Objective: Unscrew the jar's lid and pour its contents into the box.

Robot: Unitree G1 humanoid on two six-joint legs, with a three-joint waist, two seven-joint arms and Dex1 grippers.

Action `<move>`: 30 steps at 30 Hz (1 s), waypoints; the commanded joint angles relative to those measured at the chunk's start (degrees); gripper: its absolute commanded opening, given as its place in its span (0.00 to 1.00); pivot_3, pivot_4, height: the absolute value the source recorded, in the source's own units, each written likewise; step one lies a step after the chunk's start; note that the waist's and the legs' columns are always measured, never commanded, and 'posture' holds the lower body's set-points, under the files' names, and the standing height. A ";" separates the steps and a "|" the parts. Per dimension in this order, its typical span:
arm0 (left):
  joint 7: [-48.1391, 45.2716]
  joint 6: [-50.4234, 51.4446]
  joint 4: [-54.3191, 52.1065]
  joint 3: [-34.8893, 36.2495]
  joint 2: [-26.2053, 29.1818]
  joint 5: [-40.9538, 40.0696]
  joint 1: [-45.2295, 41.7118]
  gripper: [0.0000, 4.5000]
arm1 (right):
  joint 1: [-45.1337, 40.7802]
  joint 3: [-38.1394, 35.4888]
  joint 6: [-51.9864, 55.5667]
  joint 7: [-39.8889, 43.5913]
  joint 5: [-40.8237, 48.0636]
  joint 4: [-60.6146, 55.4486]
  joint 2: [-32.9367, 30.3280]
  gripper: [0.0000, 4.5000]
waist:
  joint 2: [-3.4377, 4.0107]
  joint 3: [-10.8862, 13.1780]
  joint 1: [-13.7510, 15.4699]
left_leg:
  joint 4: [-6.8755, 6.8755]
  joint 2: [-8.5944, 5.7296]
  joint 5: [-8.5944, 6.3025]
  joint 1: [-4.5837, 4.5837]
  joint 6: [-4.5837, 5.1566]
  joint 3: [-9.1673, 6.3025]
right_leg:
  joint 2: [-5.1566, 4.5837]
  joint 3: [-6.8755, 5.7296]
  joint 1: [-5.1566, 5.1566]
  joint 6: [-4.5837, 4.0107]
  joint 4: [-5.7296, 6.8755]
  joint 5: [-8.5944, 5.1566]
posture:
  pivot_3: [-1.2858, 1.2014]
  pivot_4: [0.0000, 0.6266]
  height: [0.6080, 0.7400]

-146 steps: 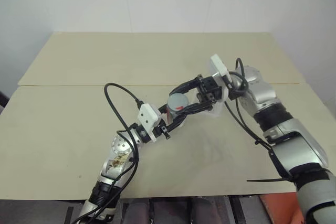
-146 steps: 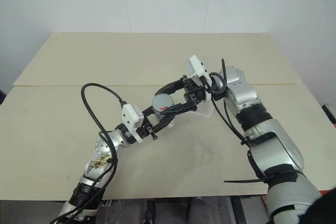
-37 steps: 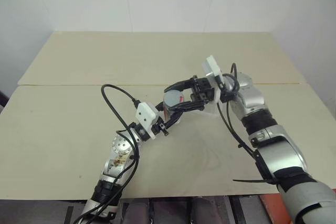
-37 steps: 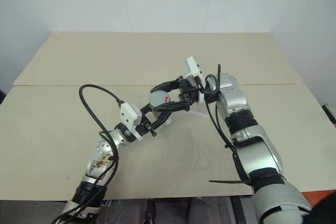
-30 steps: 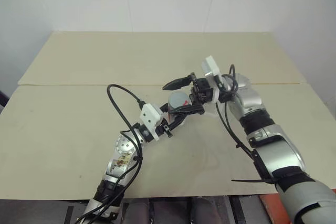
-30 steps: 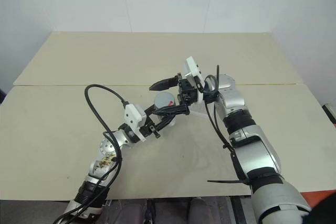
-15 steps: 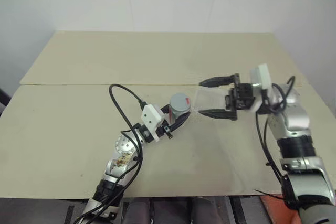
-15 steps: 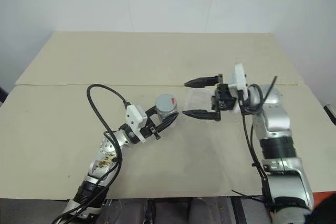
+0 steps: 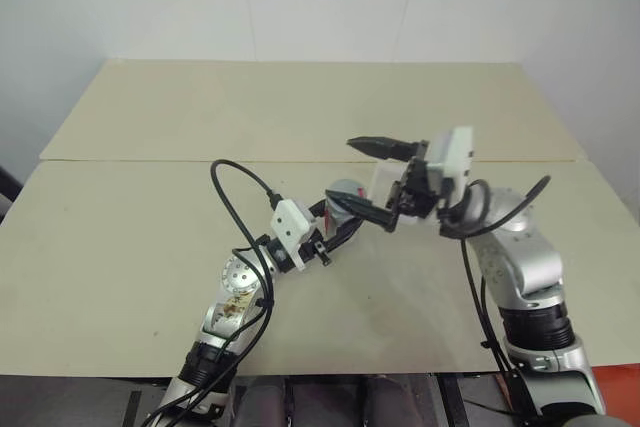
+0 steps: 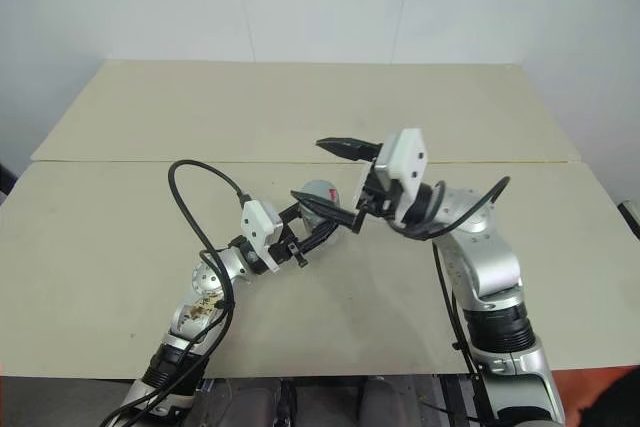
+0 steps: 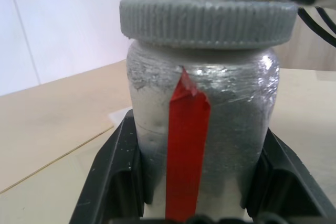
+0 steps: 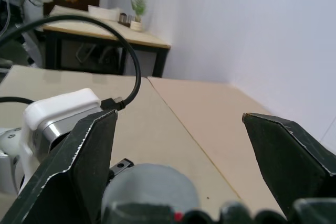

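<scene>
Nearest us, the left gripper (image 9: 335,230) is clenched on the jar (image 11: 202,129), its black fingers (image 11: 113,174) pressed to both sides of the silvery body with the red stripe facing the wrist; the jar stands upright, near the middle of the table (image 9: 130,227), the grey ribbed lid (image 11: 207,20) on, and we cannot tell what is inside. Just beyond, the right gripper (image 9: 372,179) hangs above and beside the lid, jaws spread wide, grasping nothing. To the right of the jar lies the clear box (image 9: 385,184), partly hidden, contents not visible.
</scene>
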 commanded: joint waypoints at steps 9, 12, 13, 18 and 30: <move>0.49 -1.06 -1.26 -0.11 -0.43 -0.12 -0.36 0.43 | 1.44 0.53 1.06 -4.12 -2.79 -1.06 -0.03 0.99 | 0.00 0.00 -0.11 | 0.01 0.00 -0.07 0.03 0.12 -0.02 | 0.03 0.00 0.00 0.00 -0.08 0.00 | 0.52 0.24 1.00; 0.55 -1.15 -1.33 -0.08 -0.33 -0.10 0.05 0.43 | 1.91 -0.67 0.89 -4.10 -2.13 -0.99 -0.67 0.99 | 0.00 0.00 -0.09 | 0.01 0.00 -0.13 0.03 0.22 -0.02 | 0.03 0.00 0.00 0.00 -0.08 0.00 | 0.52 0.24 1.00; 0.60 -1.13 -1.34 -0.06 -0.32 -0.13 0.18 0.43 | 2.14 -1.10 0.85 -3.98 -1.92 -1.04 -0.98 0.99 | 0.00 0.00 -0.09 | 0.01 0.00 -0.13 0.03 0.23 -0.02 | 0.03 0.01 0.00 0.00 -0.08 0.00 | 0.52 0.24 1.00; 0.68 -1.12 -1.23 -0.12 -0.25 -0.26 0.18 0.43 | 4.14 -2.24 0.89 -4.01 -1.68 -1.85 -2.10 0.99 | 0.00 0.00 -0.06 | 0.01 0.00 -0.14 0.02 0.25 -0.01 | 0.03 0.00 0.01 0.00 -0.07 0.00 | 0.52 0.24 1.00; 0.18 -1.68 -0.46 -0.26 -0.21 -0.41 -0.29 0.43 | 10.26 -5.98 -0.07 -1.20 1.59 -5.25 -6.74 0.99 | 0.00 0.00 -0.04 | 0.01 -0.01 -0.15 0.03 0.27 -0.02 | 0.03 0.01 0.02 0.00 -0.16 0.00 | 0.52 0.24 1.00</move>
